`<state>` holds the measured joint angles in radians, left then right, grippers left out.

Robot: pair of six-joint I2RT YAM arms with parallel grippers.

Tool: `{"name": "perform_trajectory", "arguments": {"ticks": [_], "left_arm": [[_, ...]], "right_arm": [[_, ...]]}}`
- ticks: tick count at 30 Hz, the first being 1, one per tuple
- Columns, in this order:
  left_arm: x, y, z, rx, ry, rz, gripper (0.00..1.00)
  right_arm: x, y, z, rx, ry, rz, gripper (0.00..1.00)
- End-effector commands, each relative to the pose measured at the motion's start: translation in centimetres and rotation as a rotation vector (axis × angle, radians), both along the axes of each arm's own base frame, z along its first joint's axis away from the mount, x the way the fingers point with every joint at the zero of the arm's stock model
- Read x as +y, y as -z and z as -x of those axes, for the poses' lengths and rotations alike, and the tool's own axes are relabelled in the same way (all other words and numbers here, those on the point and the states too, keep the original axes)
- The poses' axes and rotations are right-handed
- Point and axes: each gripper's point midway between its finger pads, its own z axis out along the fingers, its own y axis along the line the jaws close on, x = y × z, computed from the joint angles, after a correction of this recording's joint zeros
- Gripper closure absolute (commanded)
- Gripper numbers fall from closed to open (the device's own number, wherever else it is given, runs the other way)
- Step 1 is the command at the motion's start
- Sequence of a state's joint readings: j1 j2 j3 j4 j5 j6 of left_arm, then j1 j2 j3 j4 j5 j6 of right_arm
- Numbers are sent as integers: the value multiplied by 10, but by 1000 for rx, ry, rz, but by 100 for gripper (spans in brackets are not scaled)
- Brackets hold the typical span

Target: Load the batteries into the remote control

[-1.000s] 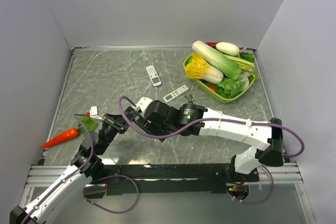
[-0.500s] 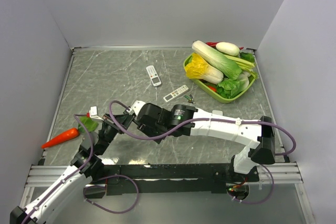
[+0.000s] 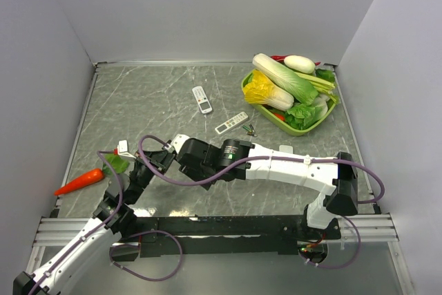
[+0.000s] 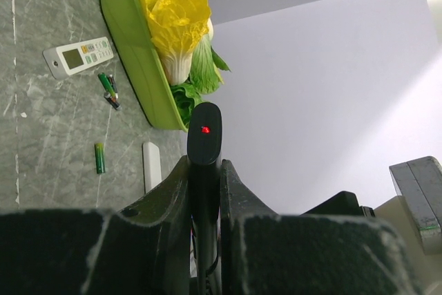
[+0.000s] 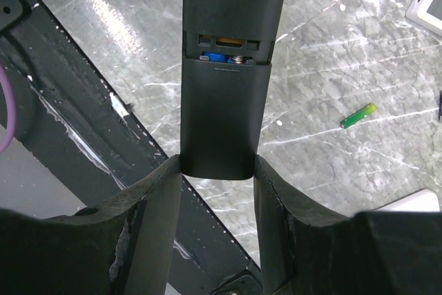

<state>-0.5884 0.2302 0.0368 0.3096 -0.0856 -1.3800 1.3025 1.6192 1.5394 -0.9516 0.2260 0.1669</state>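
My left pincer (image 4: 204, 170) clamps the slim black plastic remote (image 4: 204, 132), my right pincer (image 5: 217, 164) pinches its other end — only the right wrist shows a blue battery (image 5: 218, 57) inside. Green cylinder batteries (image 4: 106, 83) lie beside the lime-green tray (image 4: 128, 46).

Black remote (image 5: 224, 18) held aloft, back cover (image 5: 221, 122) slid partly open, blue battery (image 5: 217, 58) inside, green battery (image 5: 359, 115) lying loose on tabletop (image 5: 331, 46)

I can't read any text, brand or number on my feeds. The white remote (image 4: 78, 56) lying on the surface (image 4: 41, 122) has a small screen and coloured buttons, but its print is too small to make out. The black remote (image 5: 224, 67) shows no lettering I can read, and the green battery (image 5: 358, 115) is too blurred for a label.
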Motion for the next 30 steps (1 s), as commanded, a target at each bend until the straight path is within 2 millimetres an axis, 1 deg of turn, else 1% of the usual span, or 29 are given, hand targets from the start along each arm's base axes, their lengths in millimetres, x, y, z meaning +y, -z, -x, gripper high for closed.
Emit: {"name": "perform_trajectory", "arguments": {"ticks": [1, 12, 17, 22, 30], "left_arm": [[3, -6, 1, -15, -5, 54, 99], [4, -7, 1, -8, -7, 77, 99], [6, -5, 0, 31, -18, 97, 99], [7, -3, 0, 46, -19, 109, 99], [8, -8, 1, 30, -21, 115, 99]], "right_arm": [[8, -13, -6, -42, 22, -38, 69], [15, -14, -7, -54, 25, -57, 69], [19, -22, -9, -77, 24, -102, 69], [18, -16, -7, -71, 10, -74, 69], [19, -9, -3, -41, -12, -38, 69]]}}
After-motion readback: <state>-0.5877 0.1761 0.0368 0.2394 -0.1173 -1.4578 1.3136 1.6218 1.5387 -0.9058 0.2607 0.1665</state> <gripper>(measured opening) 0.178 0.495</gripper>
